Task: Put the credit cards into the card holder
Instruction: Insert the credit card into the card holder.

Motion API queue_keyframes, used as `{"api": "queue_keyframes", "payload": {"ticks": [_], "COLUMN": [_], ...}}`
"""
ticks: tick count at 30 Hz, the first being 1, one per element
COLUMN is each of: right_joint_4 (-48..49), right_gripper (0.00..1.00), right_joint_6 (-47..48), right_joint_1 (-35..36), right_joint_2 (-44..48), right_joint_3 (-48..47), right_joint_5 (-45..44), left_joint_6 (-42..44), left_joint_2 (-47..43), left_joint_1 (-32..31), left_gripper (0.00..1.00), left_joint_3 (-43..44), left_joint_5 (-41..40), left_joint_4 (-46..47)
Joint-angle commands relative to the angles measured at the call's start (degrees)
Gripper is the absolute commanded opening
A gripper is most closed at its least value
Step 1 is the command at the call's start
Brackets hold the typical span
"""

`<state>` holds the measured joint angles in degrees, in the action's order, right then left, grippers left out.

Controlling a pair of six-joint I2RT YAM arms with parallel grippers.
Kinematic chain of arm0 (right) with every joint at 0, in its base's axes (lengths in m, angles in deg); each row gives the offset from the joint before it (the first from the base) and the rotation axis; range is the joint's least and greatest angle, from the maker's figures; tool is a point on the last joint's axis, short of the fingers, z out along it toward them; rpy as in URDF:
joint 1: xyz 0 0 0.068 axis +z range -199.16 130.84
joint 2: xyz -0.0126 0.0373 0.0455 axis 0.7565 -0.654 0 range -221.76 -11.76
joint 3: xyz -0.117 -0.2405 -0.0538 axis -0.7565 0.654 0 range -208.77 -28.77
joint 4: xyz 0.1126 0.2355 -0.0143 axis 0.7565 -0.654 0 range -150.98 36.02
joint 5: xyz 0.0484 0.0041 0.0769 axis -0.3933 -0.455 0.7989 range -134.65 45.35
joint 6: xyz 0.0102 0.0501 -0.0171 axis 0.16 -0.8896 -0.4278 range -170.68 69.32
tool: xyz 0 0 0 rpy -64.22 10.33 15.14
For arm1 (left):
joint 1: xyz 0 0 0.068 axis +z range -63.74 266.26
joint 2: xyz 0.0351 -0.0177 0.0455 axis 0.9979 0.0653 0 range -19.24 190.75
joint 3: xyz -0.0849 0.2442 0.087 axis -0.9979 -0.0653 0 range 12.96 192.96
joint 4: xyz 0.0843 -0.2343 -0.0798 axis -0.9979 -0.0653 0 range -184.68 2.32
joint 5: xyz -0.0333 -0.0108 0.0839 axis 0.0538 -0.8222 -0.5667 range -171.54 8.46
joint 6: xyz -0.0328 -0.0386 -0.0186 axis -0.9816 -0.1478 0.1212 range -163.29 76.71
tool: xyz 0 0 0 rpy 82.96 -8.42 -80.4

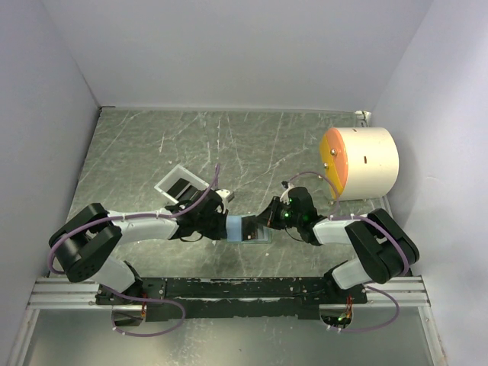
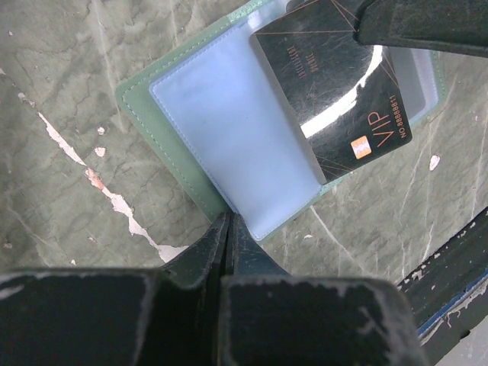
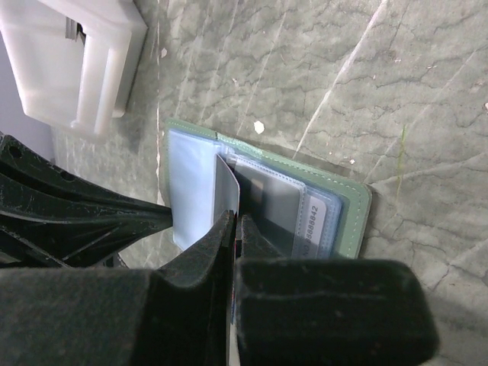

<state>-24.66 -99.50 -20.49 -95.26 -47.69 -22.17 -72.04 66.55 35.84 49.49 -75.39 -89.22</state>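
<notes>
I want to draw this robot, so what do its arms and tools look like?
The left arm and right arm each have white tube-like links between chunky black joints, with thin purple cables looping along them. The left tool and right tool have flat black fingers, scuffed pale at the edges.

The card holder (image 2: 229, 130) has a matt pale-green leather-look cover with a stitched edge and smooth glossy plastic sleeves inside. The credit card (image 2: 335, 91) is glossy black plastic with glare. The table top (image 2: 69, 91) looks marbled, scratched, chipped.
</notes>
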Motion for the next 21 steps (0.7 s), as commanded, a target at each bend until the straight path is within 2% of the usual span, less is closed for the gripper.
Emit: {"api": "queue_keyframes", "payload": {"ticks": [1, 16, 21], "right_joint_4": [1.1, 2.1, -3.8], "right_gripper": [0.0, 0.0, 0.1], "right_joint_6": [0.3, -0.2, 2.0], "right_joint_1": [-0.1, -0.1, -0.2], "right_joint_2": [-0.8, -2.1, 1.0], "right_joint_3": [-0.2, -0.3, -1.3], "right_joint_5": [-0.6, 0.5, -2.0], "left_joint_6": [-0.2, -0.7, -0.9], "left_joint_2": [1.9, 2.8, 2.8], "left_joint_1": [-1.3, -2.1, -2.4], "left_gripper": [0.07, 0.07, 0.07], "left_joint_3": [-0.1, 0.5, 0.6], "left_joint_5": [-0.9, -0.9, -1.2], "left_joint_4": [-1.6, -1.5, -1.4]}}
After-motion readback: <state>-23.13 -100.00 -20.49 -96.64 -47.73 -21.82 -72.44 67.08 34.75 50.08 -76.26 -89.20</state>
